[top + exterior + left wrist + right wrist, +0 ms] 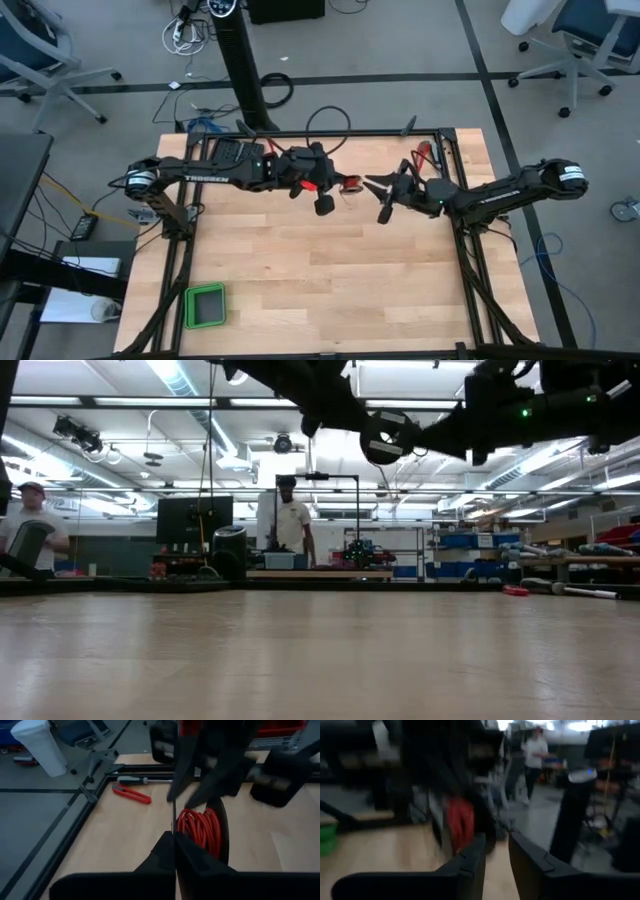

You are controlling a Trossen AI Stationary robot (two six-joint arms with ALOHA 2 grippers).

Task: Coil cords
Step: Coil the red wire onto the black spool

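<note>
Red cord coil [201, 828] beside left claw [174, 851].

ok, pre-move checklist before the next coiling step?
1. Red cord coiled in a bundle: ok.
2. Left gripper shut on the thin rim of the coil's black spool: ok.
3. Right gripper open, facing the coil: ok.
4. Both arms raised off the table: ok, per the low view.
5. Red-handled tool lies apart from the coil: ok.
6. Free cord end: cannot tell.
</note>
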